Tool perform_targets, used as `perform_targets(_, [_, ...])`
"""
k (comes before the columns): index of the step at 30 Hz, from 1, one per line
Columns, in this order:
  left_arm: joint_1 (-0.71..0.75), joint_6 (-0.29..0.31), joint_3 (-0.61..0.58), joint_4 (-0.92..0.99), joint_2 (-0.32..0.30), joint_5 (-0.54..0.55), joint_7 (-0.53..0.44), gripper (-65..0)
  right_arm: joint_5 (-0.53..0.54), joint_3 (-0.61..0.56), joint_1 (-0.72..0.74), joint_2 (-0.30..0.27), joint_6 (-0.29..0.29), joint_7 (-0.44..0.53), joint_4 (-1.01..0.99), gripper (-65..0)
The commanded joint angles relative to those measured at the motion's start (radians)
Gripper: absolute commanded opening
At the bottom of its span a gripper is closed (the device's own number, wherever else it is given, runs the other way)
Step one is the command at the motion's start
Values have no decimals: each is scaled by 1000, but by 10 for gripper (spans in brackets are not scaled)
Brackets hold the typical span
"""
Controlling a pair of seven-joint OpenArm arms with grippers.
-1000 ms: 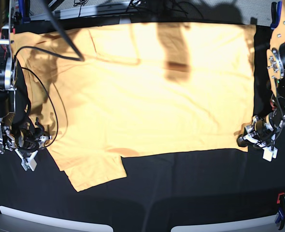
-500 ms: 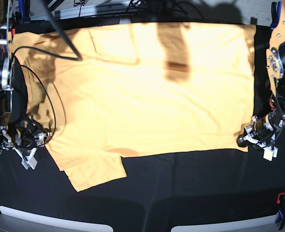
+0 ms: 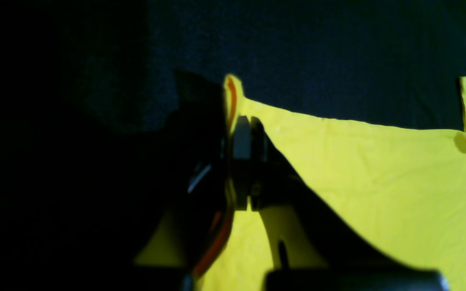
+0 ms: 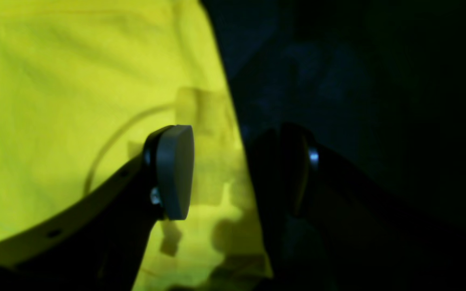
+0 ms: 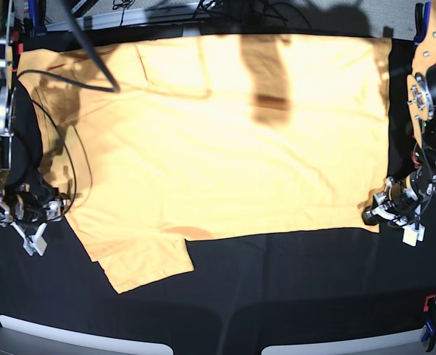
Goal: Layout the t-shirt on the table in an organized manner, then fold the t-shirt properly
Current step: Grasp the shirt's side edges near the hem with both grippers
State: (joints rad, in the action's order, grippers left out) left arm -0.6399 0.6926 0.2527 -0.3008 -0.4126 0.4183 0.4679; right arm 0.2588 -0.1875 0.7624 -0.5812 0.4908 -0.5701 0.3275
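While left hand (image 3: 242, 121) pinches t-shirt (image 5: 225, 133) corner, right hand (image 4: 233, 169) spread beside hem

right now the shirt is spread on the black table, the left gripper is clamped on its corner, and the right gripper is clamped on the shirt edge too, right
Not quite. The right gripper is open: the right wrist view shows its jaws apart, straddling the t-shirt edge without pinching it. The rest holds: the shirt lies spread on the table, and the left gripper is shut on its corner.
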Motion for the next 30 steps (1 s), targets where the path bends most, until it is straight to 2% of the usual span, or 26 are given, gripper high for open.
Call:
perform_targets(1, [-25, 6, -1, -9, -8, 2, -9, -650, 7, 4, 20, -13, -1, 8, 12, -321])
perform_targets(7, [-25, 6, -1, -9, -8, 2, -10, -650, 8, 4, -15, 11, 1, 8, 12, -325])
perform_targets(8, [-25, 6, -1, -9, -8, 2, -10, -650, 11, 4, -15, 15, 9, 9, 13, -342])
perform_targets(11, [-25, 6, -1, -9, -8, 2, -14, -650, 15, 4, -14, 29, 85, 12, 13, -417])
perform_targets(14, [-25, 6, -1, -9, -8, 2, -21, -650, 14, 4, -14, 48, 132, 12, 13, -437])
perform_targets(17, [-25, 6, -1, -9, -8, 2, -21, -650, 14, 4, -14, 67, 143, 9, 13, -443])
perform_targets(19, [-25, 6, -1, -9, -8, 2, -21, -650, 14, 4, -14, 74, 147, 8, 13, -470])
perform_targets(22, [-25, 6, -1, -9, -8, 2, -21, -650, 14, 4, -14, 74, 188, 8, 13, -548])
perform_targets(25, [-25, 6, -1, -9, -8, 2, -21, -650, 14, 4, -14, 74, 191, 8, 13, -650])
perform_targets(30, [-25, 6, -1, -9, -8, 2, -27, -650, 13, 4, -15, 71, 191, 9, 26, -650])
